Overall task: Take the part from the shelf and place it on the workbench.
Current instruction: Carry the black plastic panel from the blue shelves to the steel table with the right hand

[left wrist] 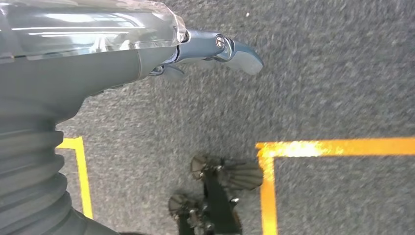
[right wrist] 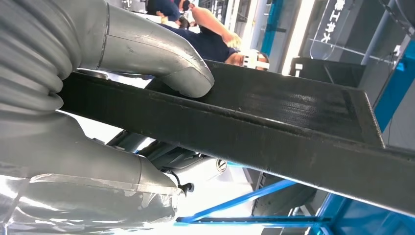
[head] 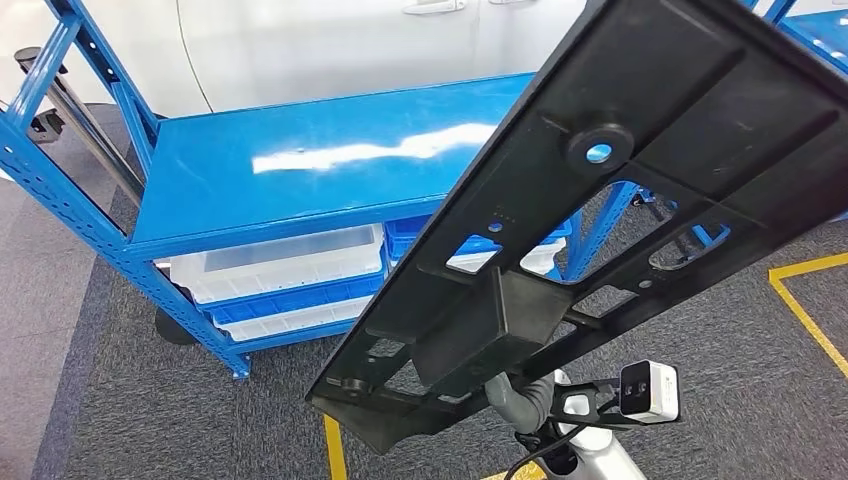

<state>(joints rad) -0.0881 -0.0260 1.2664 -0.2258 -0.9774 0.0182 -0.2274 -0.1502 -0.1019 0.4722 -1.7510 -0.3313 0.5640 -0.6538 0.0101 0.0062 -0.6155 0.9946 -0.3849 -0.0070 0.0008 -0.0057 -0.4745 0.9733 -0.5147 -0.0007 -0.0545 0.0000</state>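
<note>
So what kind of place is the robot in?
Probably a factory or workshop. There's a blue metal shelf with plastic bins underneath, yellow lines marked on the grey floor, and the right robot hand holds a big black part.

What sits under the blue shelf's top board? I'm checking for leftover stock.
Under the blue shelf top board lie clear bins on blue trays. The black part, held by the right hand, covers that level's right side.

Bright overhead glare on the shelf (head: 300, 160) (carpet blurred).
</note>
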